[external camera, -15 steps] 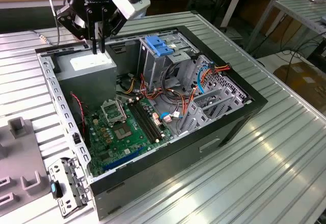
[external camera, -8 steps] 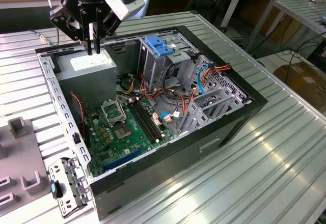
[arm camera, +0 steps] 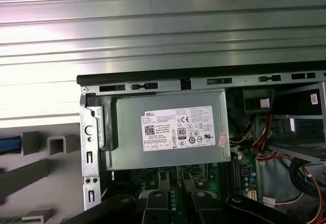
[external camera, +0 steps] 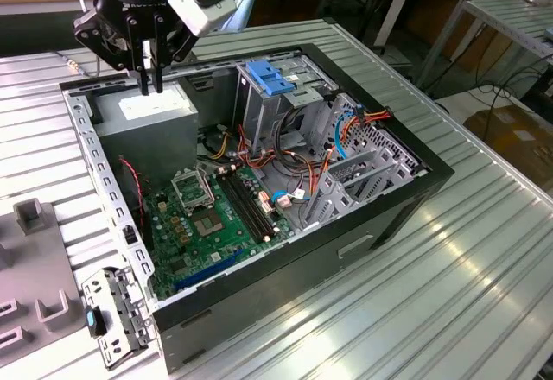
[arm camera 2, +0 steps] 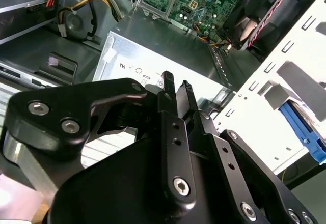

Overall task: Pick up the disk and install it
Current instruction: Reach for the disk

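Right now, the ribbed metal table (external camera: 449,294) carries everything you see, and the open black computer case (external camera: 259,298) takes up the middle of the exterior view. Inside it, the grey power supply (external camera: 151,112) (arm camera: 168,130) with its white label sits in the corner toward the exterior view's upper left. The green motherboard (external camera: 207,216) lies below it in the frame. The metal drive cage (external camera: 259,117) stands toward the upper middle, topped by a light-blue bracket (external camera: 270,78).

Outside the case, at the exterior view's left edge, you have a grey fixture (external camera: 34,268) with raised blocks. Your gripper (external camera: 150,85) hangs over the power supply, in the upper left of the exterior view. In the second wrist view its 2 black fingers (arm camera 2: 169,102) stand close together with nothing between them, tips over the supply's label.

The disk (arm camera 2: 303,132) (arm camera: 9,144) is well apart from the gripper. In both wrist views you get only 1 blue edge of it, on the grey fixture beyond the case's perforated rail (arm camera 2: 265,81), too little to tell how it lies.
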`<state>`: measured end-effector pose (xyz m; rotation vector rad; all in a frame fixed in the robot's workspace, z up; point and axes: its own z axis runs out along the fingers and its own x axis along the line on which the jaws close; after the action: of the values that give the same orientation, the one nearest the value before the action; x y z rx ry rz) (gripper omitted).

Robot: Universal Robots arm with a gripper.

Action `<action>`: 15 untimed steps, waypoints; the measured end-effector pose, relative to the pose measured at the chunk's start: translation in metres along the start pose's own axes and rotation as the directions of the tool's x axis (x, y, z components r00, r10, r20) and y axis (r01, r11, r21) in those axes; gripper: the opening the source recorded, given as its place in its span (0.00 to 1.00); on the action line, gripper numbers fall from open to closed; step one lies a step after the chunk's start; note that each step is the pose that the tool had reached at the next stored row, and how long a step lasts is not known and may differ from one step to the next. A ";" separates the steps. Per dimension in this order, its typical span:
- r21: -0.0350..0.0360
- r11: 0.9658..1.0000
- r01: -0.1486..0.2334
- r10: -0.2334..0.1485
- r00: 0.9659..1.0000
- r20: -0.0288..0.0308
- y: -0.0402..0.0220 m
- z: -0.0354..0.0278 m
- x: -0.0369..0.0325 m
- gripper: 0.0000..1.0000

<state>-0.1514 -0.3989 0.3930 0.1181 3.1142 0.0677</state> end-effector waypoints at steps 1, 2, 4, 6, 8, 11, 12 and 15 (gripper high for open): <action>0.000 1.000 0.000 0.000 1.000 0.000 -0.0001 0.0000 0.0012 0.24; 0.000 1.000 0.000 0.000 1.000 -0.001 -0.0002 0.0000 0.0021 0.24; 0.000 1.000 0.000 0.000 1.000 -0.001 -0.0003 -0.0001 0.0041 0.24; 0.000 1.000 0.000 0.000 1.000 -0.002 -0.0006 -0.0001 0.0075 0.24; 0.000 1.000 0.000 0.000 1.000 -0.002 -0.0008 -0.0001 0.0096 0.24; 0.000 1.000 0.000 0.000 1.000 -0.003 -0.0010 -0.0001 0.0127 0.24; 0.000 1.000 0.000 0.000 1.000 -0.003 -0.0010 -0.0001 0.0135 0.24; 0.000 1.000 0.000 0.000 1.000 -0.004 -0.0013 -0.0002 0.0174 0.24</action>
<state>-0.1688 -0.3989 0.3927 0.1185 3.1181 0.0675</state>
